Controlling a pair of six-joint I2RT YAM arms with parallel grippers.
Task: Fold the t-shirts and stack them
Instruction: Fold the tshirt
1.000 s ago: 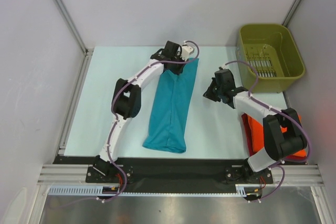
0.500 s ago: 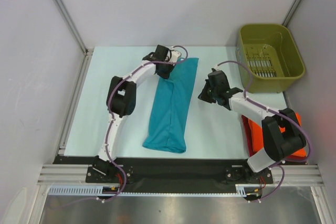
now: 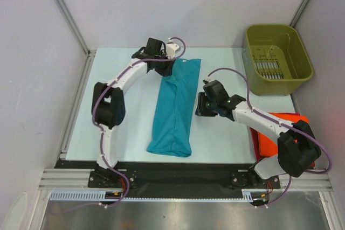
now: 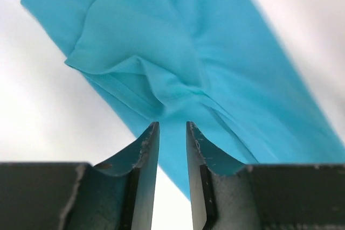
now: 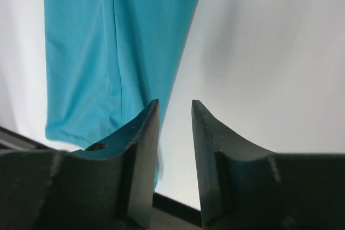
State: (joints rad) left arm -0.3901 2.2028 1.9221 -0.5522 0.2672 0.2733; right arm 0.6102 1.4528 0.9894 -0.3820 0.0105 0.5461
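The teal t-shirt (image 3: 173, 112) ran far-to-near across the worktop (image 3: 129, 133). The left claw (image 4: 172, 125) hovered at its far end and the right claw (image 5: 175, 104) beside its middle, both slightly apart and empty.

White links, black joints and purple cables (image 3: 226, 69) run behind the left pincer (image 4: 172, 125) and right pincer (image 5: 175, 103); both have dark, scuffed fingers (image 4: 144, 152).

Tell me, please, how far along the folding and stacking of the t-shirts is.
Done: the teal t-shirt lies folded lengthwise into a long strip, and an orange-red t-shirt looks folded at the near right. In hand: nothing; the left gripper at the strip's far end and the right gripper beside it are open. Left: fold the strip crosswise, then stack the shirts.
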